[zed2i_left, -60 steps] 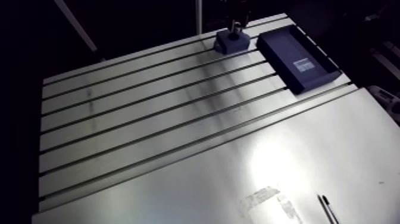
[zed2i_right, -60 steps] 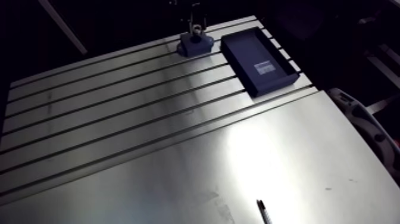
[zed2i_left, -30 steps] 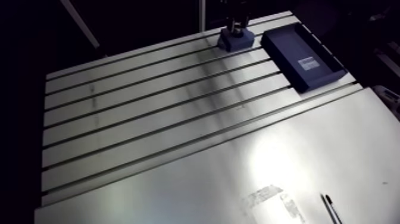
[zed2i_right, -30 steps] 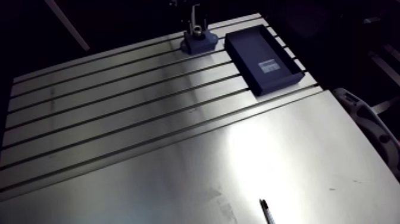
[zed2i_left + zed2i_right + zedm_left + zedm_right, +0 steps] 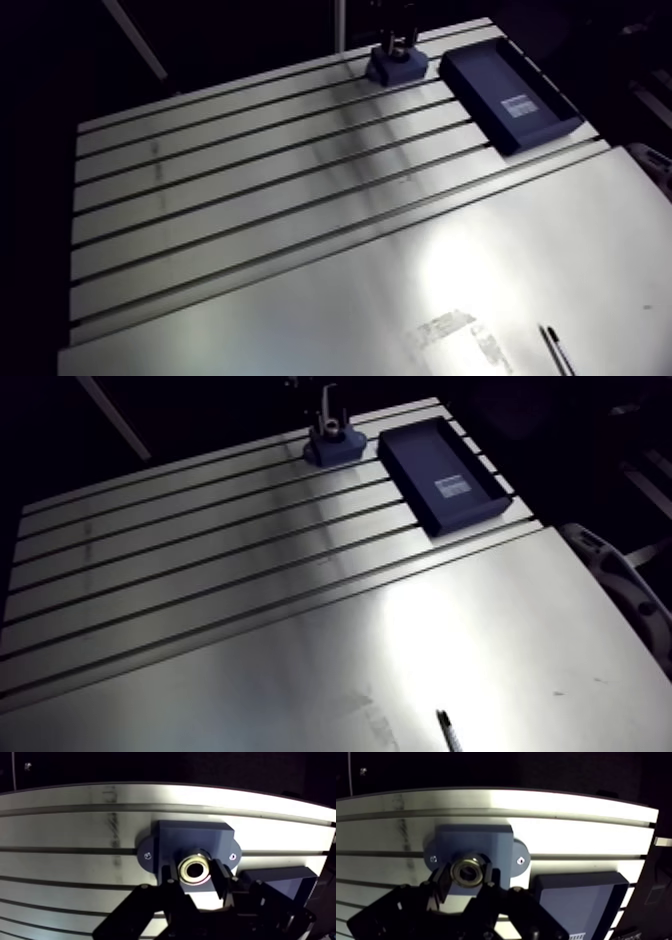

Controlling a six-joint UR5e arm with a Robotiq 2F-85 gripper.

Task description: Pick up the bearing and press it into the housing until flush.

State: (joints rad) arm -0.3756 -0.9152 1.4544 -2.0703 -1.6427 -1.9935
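- Wrist view: the gripper's [image 5: 195, 873] two black fingers [image 5: 220, 883] are clamped on a small silver ring-shaped metal bearing [image 5: 467, 870], one finger on each side of it, with its round dark bore facing the camera.
- The bearing is directly over the middle of a dark blue, matte, block-shaped housing [image 5: 192, 837]. The housing has a rounded flange on each side, each with one small bright screw.
- The bearing and fingers cover the housing's bore, so I cannot tell how deep the bearing is seated.
- Beside the gripper lies a dark blue rectangular tray [image 5: 576, 897] with a raised rim, cut off by the picture's edge.
- Arm view: the brushed aluminium worktop [image 5: 250, 200] has long parallel dark slots across its far part and a smooth, glaring sheet across its near part.
- The housing stands at the far edge, with the tray just to its right; the two are close but apart. A pale label lies on the tray's floor, its print too small to read.
- The gripper comes down dark onto the housing and is cut off above.
- A thin dark pen [image 5: 553, 350] lies at the near right, and scuffed tape residue [image 5: 450, 335] is to its left.
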